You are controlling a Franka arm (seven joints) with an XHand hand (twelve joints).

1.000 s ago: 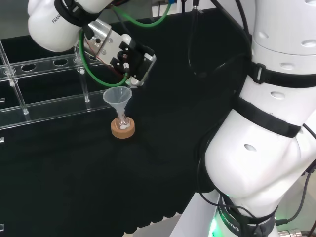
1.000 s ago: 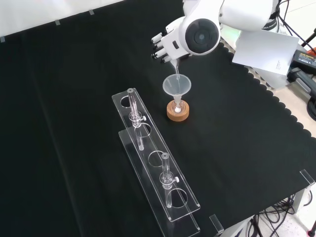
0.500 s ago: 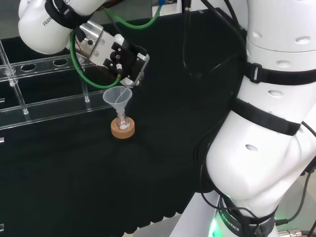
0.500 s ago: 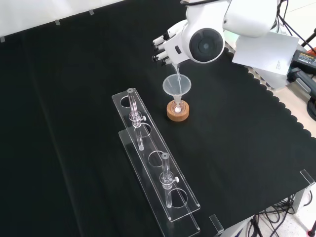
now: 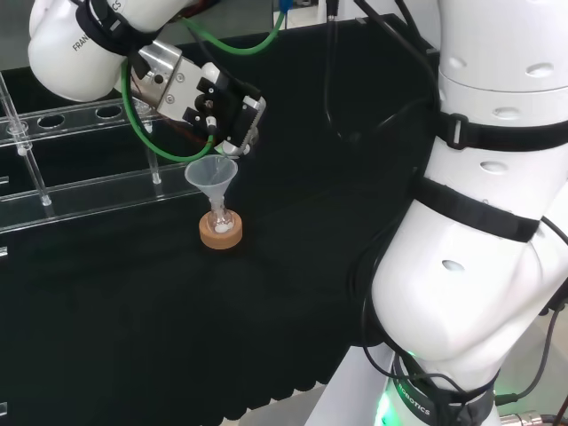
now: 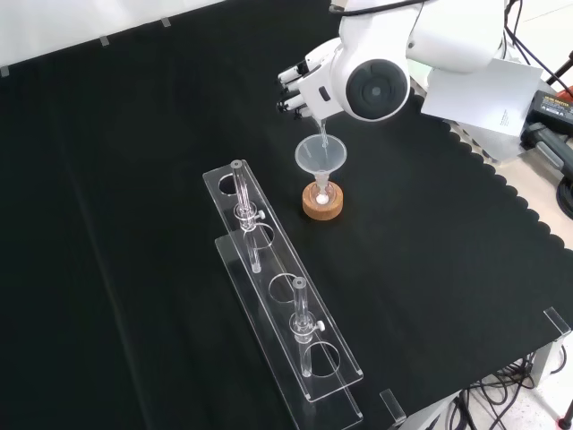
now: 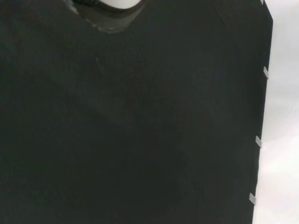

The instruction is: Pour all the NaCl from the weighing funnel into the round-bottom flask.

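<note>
Robot hand [image 5: 217, 106]: fingers curled on weighing funnel [image 6: 320, 134], tilted over clear funnel [image 5: 211, 176]. Round-bottom flask [image 5: 221, 222]: on cork ring [image 5: 220, 234], white powder inside.

I see a clear plastic rack [image 6: 286, 309] lying on the black cloth [image 6: 134, 224]; two glass tubes [image 6: 301, 322] stand upright in it. Sheets of white paper [image 6: 483, 90] lie past the cloth's scalloped edge.

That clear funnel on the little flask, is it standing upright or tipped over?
Upright. The funnel has its wide mouth up and its stem down in the flask on the cork ring.
</note>
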